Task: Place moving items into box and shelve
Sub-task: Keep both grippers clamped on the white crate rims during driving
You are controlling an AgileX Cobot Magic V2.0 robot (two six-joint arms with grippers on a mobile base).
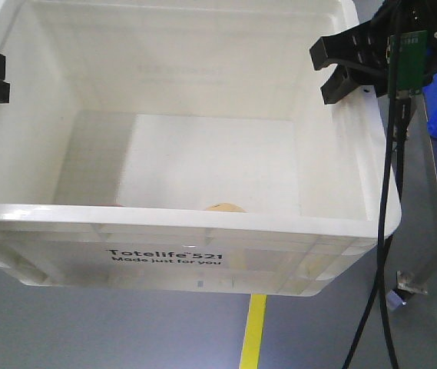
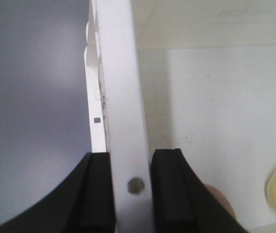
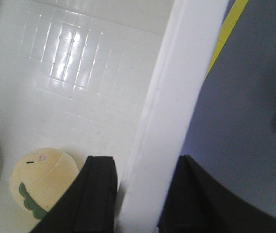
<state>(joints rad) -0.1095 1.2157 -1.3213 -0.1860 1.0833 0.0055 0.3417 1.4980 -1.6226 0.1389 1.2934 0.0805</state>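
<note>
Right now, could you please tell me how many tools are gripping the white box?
2. The left tool clamps the white box on its left wall; the right tool clamps the right wall, near the middle.

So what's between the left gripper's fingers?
The side wall of the box. The left wrist view shows the left gripper closed on it, one black pad touching each face.

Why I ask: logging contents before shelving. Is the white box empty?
No, the right wrist view shows a round yellow toy lying inside the box.
</note>
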